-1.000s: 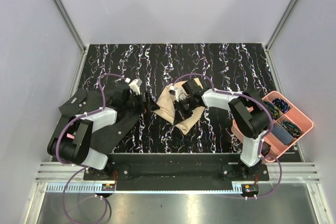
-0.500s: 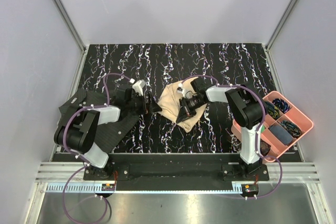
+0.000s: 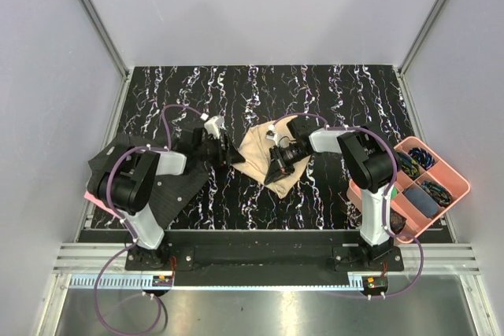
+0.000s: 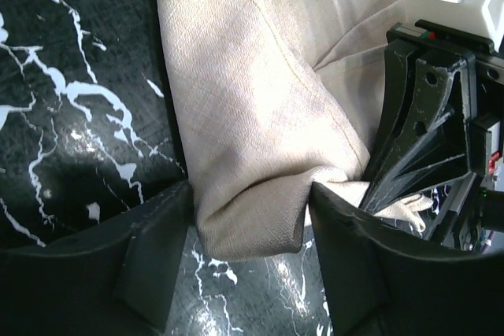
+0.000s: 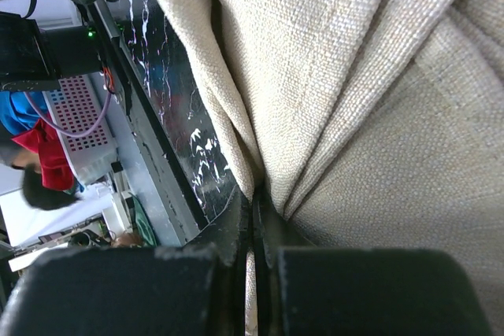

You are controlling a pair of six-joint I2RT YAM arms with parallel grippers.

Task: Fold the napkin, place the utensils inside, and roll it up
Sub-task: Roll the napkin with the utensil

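The beige napkin [image 3: 258, 149] lies bunched in folds at the table's middle. My right gripper [image 3: 280, 165] is on its right part and is shut on a pinched fold of the napkin [image 5: 331, 76], with the cloth running between the closed jaws [image 5: 253, 222]. My left gripper [image 3: 233, 155] is at the napkin's left edge. Its jaws are open and stand on either side of a folded corner of the napkin [image 4: 252, 222]. The right gripper's black frame [image 4: 425, 139] shows just beyond that corner. The wooden spoon and the stick utensil are not visible in any view.
A black dotted mat [image 3: 161, 194] lies under my left arm at the table's left, with a pink-red mark [image 3: 90, 195] at its edge. A pink tray [image 3: 453, 175] of small coloured items stands at the right. The table [image 3: 315, 92] is black marbled.
My left gripper has moved right to the napkin's left corner. My right gripper has shifted slightly while holding the cloth, and the napkin has shifted slightly too.
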